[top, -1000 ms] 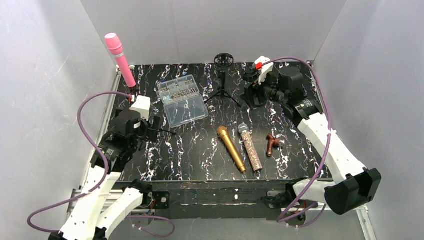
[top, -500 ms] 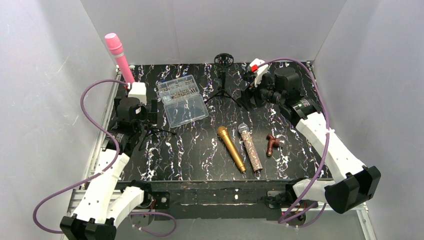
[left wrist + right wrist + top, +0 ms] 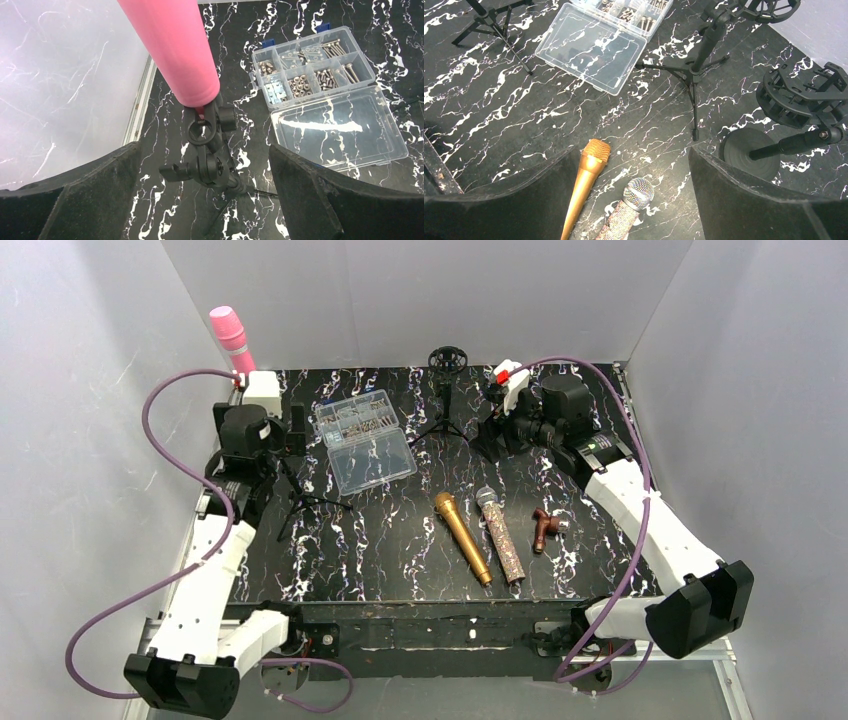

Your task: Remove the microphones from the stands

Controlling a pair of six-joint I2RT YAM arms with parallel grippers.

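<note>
The pink microphone stands tilted in the clip of a black tripod stand at the far left, close to the side wall. In the left wrist view the pink microphone fills the top centre and the stand's clip holds its lower end. My left gripper is open. Its fingers flank the clip joint without touching it, below the microphone's base. My right gripper hangs open over the far right of the table, holding nothing.
A clear screw box lies open just right of the stand. An empty tripod stand and a shock-mount stand sit at the back. A gold microphone, a glitter microphone and a small brown piece lie mid-table.
My left arm has reached away from its base toward the pink microphone, bringing its open fingers around the stand's clip. The right arm drifted slightly left. Both grippers stayed open.
</note>
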